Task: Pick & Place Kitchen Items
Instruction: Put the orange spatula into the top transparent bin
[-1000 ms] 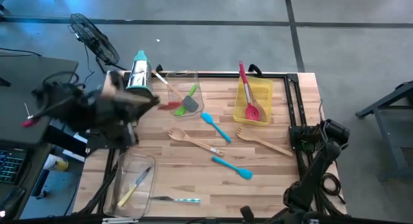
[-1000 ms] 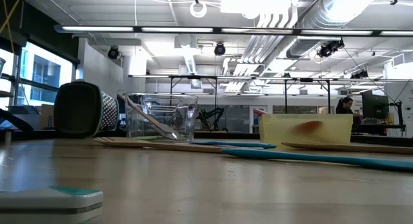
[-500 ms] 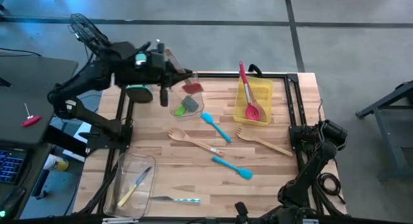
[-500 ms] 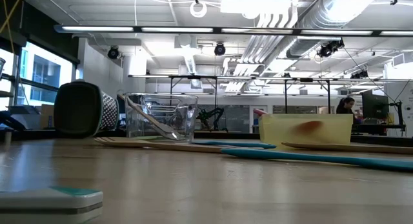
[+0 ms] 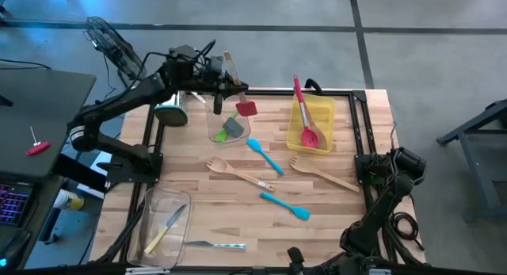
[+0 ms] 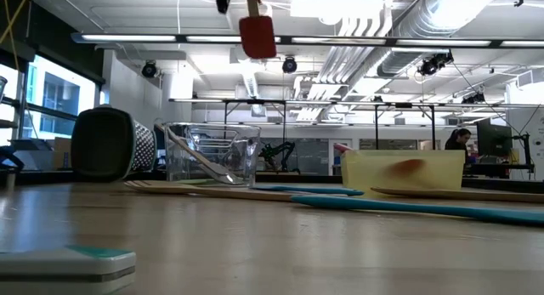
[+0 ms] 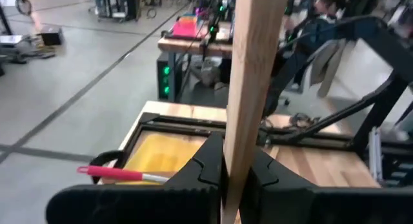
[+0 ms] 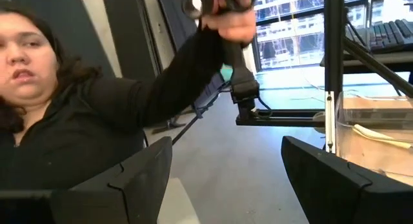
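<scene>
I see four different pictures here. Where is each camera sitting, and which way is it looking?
High view: above, facing down at a slant; both arms, left gripper holding the red wooden-handled spatula.
Low view: tabletop height, facing the room; only that spatula overhead.
Left wrist view: on the left arm, facing the yellow plastic bin; its own fingers.
Right wrist view: on the parked right arm, facing a person; open fingers.
High and low share the spatula.

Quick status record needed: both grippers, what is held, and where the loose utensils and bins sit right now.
left gripper: shut on red spatula, raised above clear bin
clear bin contents: green and grey spatulas
right gripper: open, empty, parked at table's right edge
yellow bin: holds red utensil
loose on table: two blue spatulas, wooden spoon, wooden fork
near clear bin: yellow-handled knife
</scene>
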Tool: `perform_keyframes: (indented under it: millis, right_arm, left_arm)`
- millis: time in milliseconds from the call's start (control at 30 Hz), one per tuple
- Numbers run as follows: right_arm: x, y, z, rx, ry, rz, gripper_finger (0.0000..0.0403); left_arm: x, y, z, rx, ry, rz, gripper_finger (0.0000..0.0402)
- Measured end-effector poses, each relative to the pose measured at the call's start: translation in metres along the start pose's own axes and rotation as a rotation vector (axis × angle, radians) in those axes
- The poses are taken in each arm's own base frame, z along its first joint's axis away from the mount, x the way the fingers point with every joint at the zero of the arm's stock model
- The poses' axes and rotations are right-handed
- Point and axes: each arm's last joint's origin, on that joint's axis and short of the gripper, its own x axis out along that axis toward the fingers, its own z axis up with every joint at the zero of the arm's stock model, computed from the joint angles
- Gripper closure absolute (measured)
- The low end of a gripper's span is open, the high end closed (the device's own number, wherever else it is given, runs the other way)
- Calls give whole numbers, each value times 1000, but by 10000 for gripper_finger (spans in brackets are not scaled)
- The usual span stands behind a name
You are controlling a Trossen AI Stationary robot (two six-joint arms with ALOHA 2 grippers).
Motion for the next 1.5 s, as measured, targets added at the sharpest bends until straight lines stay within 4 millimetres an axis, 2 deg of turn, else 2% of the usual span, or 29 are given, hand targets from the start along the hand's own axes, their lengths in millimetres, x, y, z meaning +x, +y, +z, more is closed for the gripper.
perform_keyframes:
  millis: [300,533,800,967,1500]
  right_arm:
    - [2,-6,0,15,-8,-85,121]
    - [5,-14,1,10,-3,-107,121]
    - [9,-26,-1,42,32,-147,121]
    - [10,-28,-1,41,36,-154,121]
    - [9,-29,-4,42,60,-163,121]
  left_arm:
    - [-11,55,-58,-130,-28,43,390]
    - [-27,79,-93,-224,-105,54,390]
    - [-31,83,-122,-258,-72,79,390]
    - [-31,84,-144,-287,-33,148,390]
    - [-37,72,-193,-393,-30,119,390]
